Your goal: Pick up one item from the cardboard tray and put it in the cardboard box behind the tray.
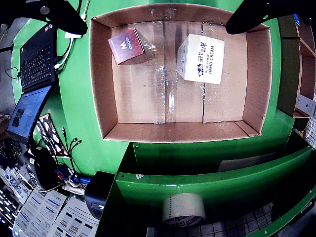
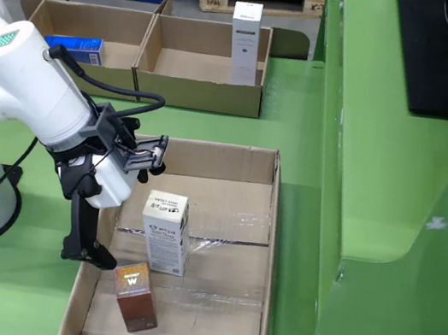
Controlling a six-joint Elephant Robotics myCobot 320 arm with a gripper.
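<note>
A: We have the gripper (image 2: 92, 253) hanging over the tray (image 2: 271, 254), at its left wall in the fixed view. Fingers (image 1: 54, 15) spread wide, nothing between them. In the wrist view the two dark tips sit at the top corners, one over each side of the tray.

B: Items?

A: We see two in the tray. White box (image 2: 166, 232) upright near the middle, "HAND CREAM" readable in the wrist view. Red box (image 2: 136, 295) also upright, toward the near end in the fixed view. Both rest on the tray floor, close together but not touching. The gripper touches neither.

B: Target?

A: Two cardboard boxes (image 2: 203, 64) side by side beyond the tray, well apart from it. The right one holds a tall white carton (image 2: 244, 43) standing upright. The left one holds a blue pack (image 2: 76, 47) lying flat.

B: Anything else we should log?

A: Tape roll (image 1: 183, 209) below the tray in the wrist view, laptop (image 1: 30, 84) at left. Everything stands on the green table (image 2: 300, 129).
</note>
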